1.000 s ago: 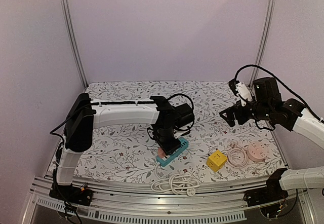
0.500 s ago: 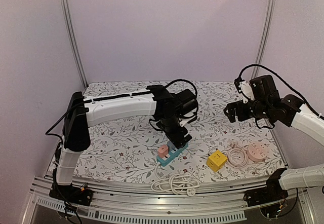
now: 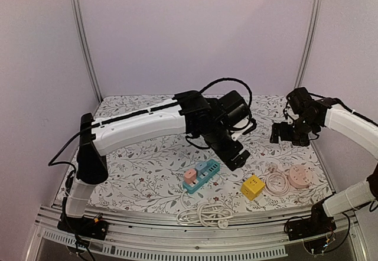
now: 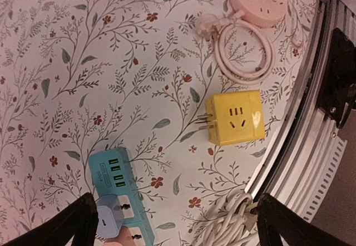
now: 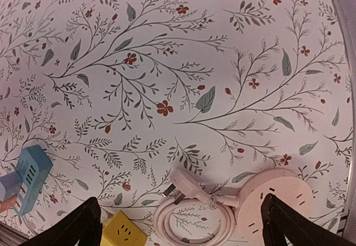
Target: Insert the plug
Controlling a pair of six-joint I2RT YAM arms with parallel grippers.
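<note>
Insertion looks done, as far as I can judge: the pink plug [image 3: 189, 176] sits upright on the near end of the teal power strip [image 3: 205, 170], which lies on the floral surface [image 3: 142, 172] near its front edge. Whether the pins are pressed fully home I cannot tell from these views.

The left claw [image 3: 237, 158] hangs above the surface, up and to the right of the strip, between it and the yellow cube socket [image 3: 252, 186]. Its fingers are spread wide apart and grip nothing. The right claw [image 3: 279, 133] is likewise wide apart and empty, well off to the right, on the far side of the pink round socket [image 3: 299, 178] and its coiled lead.

So the step in hand reads as letting go and clearing off. The next move calls for taking the left arm away without brushing the plug or the strip, and for keeping clear of the white cord [image 3: 205, 214] coiled at the front edge. If the plug proves loose, it would want a straight downward press on its top, with the strip kept from sliding.
</note>
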